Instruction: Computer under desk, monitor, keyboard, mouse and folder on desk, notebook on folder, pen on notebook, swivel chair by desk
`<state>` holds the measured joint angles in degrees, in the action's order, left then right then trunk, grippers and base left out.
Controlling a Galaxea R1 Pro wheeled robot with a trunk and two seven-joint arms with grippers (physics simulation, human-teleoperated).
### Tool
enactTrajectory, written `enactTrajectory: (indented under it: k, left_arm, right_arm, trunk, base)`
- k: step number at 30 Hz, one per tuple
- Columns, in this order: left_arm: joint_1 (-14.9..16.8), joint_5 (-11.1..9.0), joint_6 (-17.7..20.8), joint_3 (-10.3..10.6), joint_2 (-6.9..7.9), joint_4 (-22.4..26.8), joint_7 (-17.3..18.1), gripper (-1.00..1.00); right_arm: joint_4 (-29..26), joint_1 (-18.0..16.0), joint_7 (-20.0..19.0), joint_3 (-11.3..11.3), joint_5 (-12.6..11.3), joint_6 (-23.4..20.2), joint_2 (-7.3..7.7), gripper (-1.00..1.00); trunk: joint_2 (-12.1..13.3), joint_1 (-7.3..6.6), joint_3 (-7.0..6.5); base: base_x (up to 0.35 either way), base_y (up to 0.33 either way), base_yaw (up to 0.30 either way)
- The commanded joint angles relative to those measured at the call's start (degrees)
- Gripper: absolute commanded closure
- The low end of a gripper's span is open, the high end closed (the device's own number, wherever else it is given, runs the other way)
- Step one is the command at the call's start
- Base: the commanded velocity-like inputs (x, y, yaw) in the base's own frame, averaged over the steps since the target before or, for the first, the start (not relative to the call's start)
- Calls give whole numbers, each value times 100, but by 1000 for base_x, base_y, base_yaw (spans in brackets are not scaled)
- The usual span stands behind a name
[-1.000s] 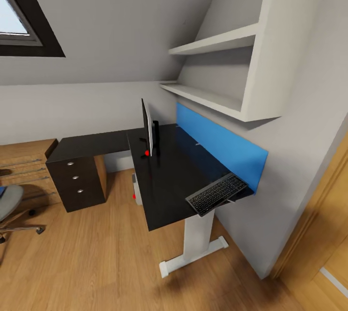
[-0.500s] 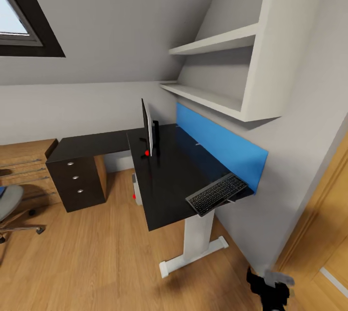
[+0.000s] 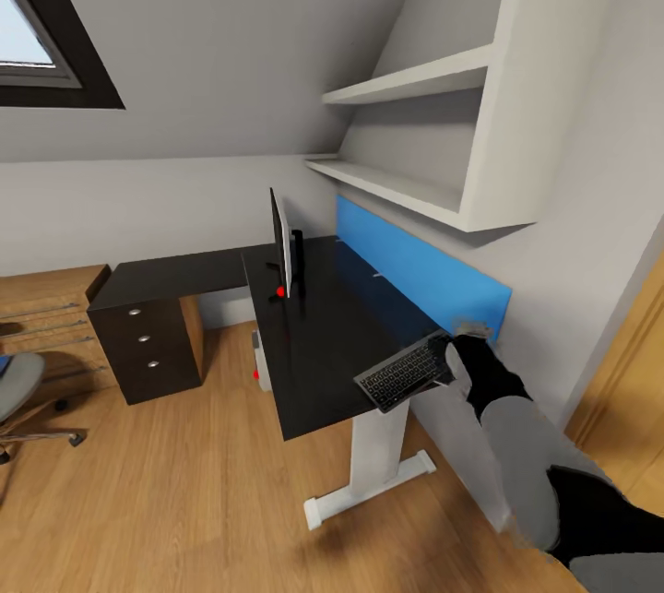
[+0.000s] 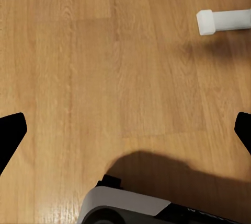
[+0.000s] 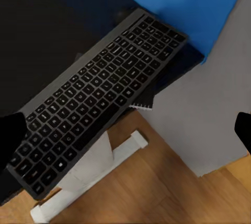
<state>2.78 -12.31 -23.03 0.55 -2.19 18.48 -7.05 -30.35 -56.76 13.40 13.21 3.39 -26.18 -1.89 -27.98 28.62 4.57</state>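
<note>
Item: keyboard (image 3: 403,373), table (image 3: 314,335) corner, 4 o'clock from monitor (image 3: 279,243), overhanging. Change: right claw (image 3: 452,349) newly arrived above it, spread, ungrasping. Implication: regrasp, reposition beside monitor.

an attic room in a home, fitted out as a small study corner. the sloped white-grey ceiling (image 3: 231,30) holds a dark-framed skylight (image 3: 37,40), and light wood planks cover the floor (image 3: 184,501). an l-shaped black desk (image 3: 314,344) on white legs carries a thin monitor (image 3: 279,243) and a keyboard (image 3: 401,373), with a three-drawer unit (image 3: 146,342) under one wing. white wall shelves (image 3: 415,132) hang above a blue panel (image 3: 415,275), and a grey swivel chair (image 3: 18,390) stands near a low wooden cabinet (image 3: 46,312).
</note>
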Motion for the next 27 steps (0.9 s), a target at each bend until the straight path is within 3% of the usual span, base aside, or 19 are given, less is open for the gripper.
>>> enactTrajectory:
  k: [1, 3, 8, 18, 27]
  left_arm:
    - [4, -17, -17, 7, -1, 2, -15, -100]
    - [4, -17, -17, 7, -1, 8, -16, -100]
    - [4, -14, -17, 7, 2, 14, -16, -100]
    - [4, -8, -17, 7, 0, 15, -16, -100]
    - [4, -10, -12, 7, 6, 15, -16, -100]
  right_arm:
    - [291, -366, -3, 34, 50, 22, -9, -100]
    - [863, -930, 8, 28, 57, 123, -20, -100]
    - [1492, -1417, 3, -60, 90, 214, -211, -100]
    - [2098, -1428, -36, -105, 109, 274, -242, -100]
    - [2156, -1401, -48, -116, 137, 328, -252, -100]
  trunk:
    - [-15, 1, 14]
    - [-15, 1, 14]
    - [-15, 1, 14]
    - [-15, 1, 14]
    - [-15, 1, 14]
  base:
    - [0, 0, 0]
    - [0, 0, 0]
    - [0, 0, 0]
    - [0, -8, 0]
    - [0, -236, 0]
